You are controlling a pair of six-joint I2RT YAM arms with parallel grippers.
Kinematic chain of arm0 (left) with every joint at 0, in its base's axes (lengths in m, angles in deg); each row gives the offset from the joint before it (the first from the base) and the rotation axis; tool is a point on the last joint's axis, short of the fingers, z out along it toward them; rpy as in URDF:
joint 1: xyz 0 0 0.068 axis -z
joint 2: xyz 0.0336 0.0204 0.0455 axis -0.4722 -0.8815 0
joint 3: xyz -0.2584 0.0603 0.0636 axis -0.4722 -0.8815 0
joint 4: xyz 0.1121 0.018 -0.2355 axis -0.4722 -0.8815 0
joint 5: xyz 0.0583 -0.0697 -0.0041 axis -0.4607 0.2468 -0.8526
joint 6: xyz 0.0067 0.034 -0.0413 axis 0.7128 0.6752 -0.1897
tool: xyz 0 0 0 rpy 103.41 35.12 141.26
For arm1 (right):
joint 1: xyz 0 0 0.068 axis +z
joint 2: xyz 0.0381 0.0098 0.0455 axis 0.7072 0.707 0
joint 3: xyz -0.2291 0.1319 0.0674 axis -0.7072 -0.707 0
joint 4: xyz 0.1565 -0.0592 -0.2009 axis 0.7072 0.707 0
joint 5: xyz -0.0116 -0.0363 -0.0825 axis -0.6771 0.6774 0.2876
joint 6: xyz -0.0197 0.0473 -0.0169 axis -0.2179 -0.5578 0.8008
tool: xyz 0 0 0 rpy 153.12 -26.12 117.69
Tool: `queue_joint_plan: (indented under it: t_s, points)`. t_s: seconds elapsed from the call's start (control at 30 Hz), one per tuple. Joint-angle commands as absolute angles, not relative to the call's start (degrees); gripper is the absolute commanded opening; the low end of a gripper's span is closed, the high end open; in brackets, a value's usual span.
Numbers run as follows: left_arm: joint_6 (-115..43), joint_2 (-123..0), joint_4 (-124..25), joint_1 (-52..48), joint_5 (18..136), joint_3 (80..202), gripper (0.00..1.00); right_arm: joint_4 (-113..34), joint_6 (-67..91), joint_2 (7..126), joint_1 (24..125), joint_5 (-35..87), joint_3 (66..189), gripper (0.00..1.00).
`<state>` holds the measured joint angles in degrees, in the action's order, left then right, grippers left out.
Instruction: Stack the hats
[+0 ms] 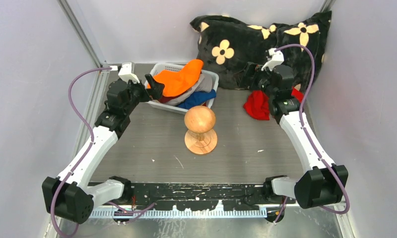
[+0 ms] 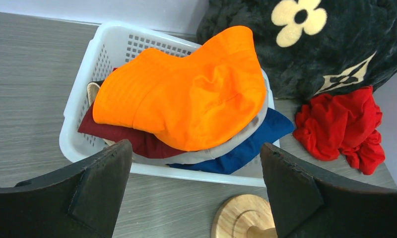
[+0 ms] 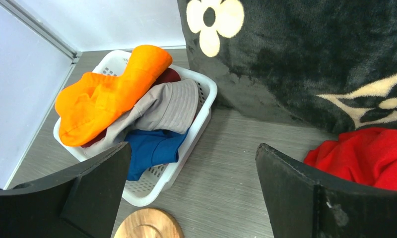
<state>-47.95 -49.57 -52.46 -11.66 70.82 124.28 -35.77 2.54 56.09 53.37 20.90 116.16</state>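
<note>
An orange hat [image 1: 179, 79] lies on top of a pile in a white basket [image 1: 212, 79]. Under it are a grey hat [image 2: 221, 148], a dark red hat [image 2: 122, 136] and a blue hat [image 2: 246, 146]. A bright red hat [image 1: 257, 105] lies crumpled on the table, right of the basket. A bit of a black hat shows at the pile's left edge. My left gripper [image 1: 154, 88] is open and empty at the basket's left end [image 2: 196, 193]. My right gripper [image 1: 249, 74] is open and empty above the table between the basket and the bright red hat [image 3: 194, 191].
A round-headed wooden stand [image 1: 200, 129] stands mid-table in front of the basket. A black cushion with cream flowers [image 1: 261, 44] leans against the back right corner. Grey walls close in the left, back and right sides.
</note>
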Motion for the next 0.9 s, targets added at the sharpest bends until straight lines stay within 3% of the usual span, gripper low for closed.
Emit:
queue_joint_plan:
  t_s: [0.0,0.17,0.57,0.87]
  points:
    - [-47.63,-49.10,-49.60,-11.47,70.11,125.93,1.00,-40.06,1.02,55.91,53.70,21.41,117.02,1.00]
    - [-47.09,-46.13,-45.64,-11.26,69.34,121.58,1.00,-40.03,1.59,56.93,54.37,21.63,116.19,1.00]
    - [-48.15,-49.52,-49.71,-11.18,70.83,124.29,0.96,-31.87,4.41,67.63,61.73,27.85,124.01,1.00]
    - [-48.50,-49.03,-49.44,-11.21,69.87,122.87,0.94,-32.05,-1.75,76.30,64.18,23.48,126.30,0.98]
